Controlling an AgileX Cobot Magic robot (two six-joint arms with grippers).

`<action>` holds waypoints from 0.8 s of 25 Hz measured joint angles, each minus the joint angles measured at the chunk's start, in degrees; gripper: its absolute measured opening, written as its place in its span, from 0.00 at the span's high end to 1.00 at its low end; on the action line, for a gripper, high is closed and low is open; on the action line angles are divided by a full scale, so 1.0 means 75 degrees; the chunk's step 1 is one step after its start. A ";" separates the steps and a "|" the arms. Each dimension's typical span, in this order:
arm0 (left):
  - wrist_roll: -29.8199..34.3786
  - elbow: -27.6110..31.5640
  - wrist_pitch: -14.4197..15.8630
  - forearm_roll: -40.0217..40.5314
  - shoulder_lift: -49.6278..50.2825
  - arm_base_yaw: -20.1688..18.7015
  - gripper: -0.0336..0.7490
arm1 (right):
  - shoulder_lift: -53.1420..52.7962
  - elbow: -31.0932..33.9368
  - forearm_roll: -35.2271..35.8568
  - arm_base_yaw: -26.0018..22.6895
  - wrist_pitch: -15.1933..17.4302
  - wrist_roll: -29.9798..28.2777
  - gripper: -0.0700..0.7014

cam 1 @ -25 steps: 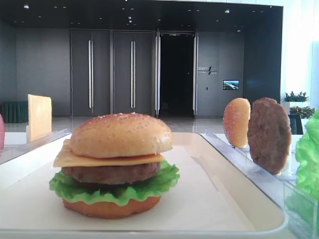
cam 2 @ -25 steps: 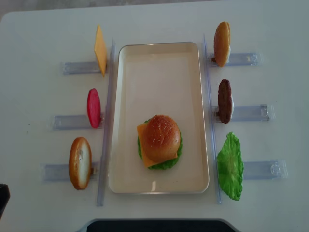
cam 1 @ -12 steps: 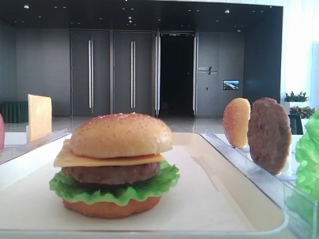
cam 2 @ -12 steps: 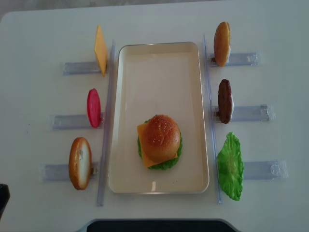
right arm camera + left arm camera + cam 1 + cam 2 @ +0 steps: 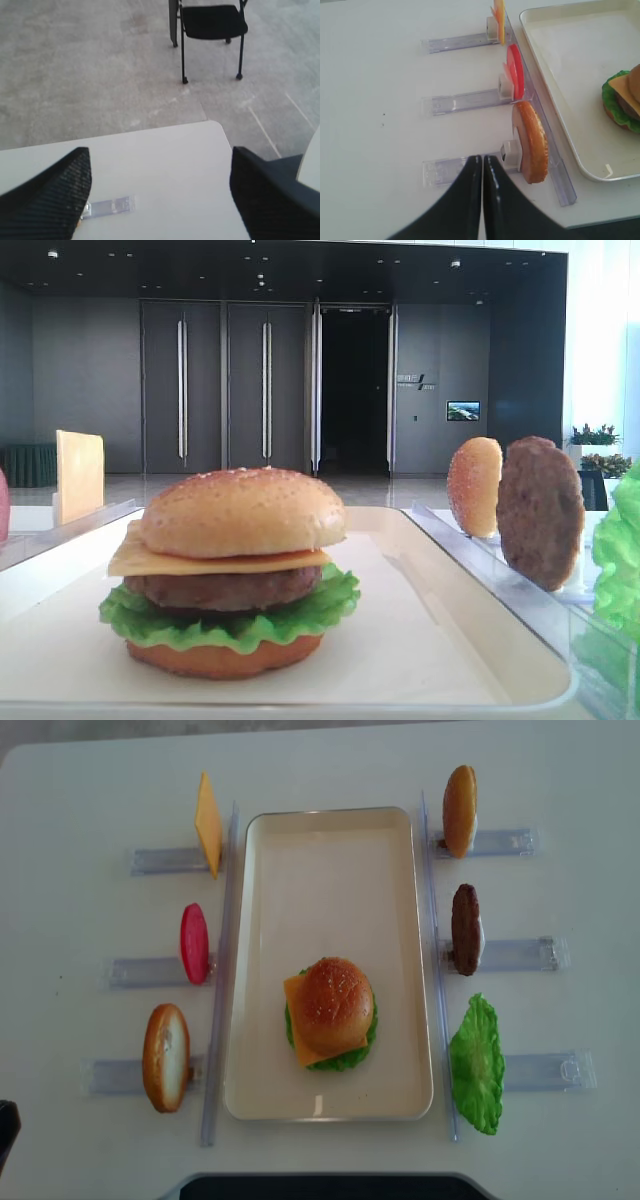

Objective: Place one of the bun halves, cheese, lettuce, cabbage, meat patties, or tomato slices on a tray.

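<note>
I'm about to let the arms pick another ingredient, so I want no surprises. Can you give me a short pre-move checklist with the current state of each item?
1. Tray has bare space for another piece: ok, its far half is bare.
2. Stacked burger sits inside the tray rim, top bun level: ok.
3. Spare bun halves upright in their racks, left and right: ok.
4. Left gripper ready to grasp: not ok, its fingers are pressed shut, above the rack beside the left bun.
5. Right gripper ready to grasp: ok, jaws wide apart and holding nothing, over the table corner.
6. Lettuce seated in its rack: ok; it stands upright beside the rail.
</note>
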 joint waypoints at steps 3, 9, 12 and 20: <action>0.0000 0.0000 0.0000 0.0000 0.0000 0.0000 0.96 | -0.0835 0.0229 0.0000 0.0150 0.0000 -0.0118 0.21; 0.0000 0.0000 0.0000 0.0000 0.0000 0.0000 0.96 | -0.2634 0.1716 -0.0120 0.0170 0.0000 -0.0327 0.21; 0.0000 0.0000 0.0000 0.0000 0.0000 0.0000 0.96 | -0.3495 0.2822 -0.0121 0.0170 0.0000 -0.0371 0.21; 0.0000 0.0000 0.0000 0.0000 0.0000 0.0000 0.96 | -0.6001 0.5866 0.0157 0.0170 0.0004 -0.0523 0.21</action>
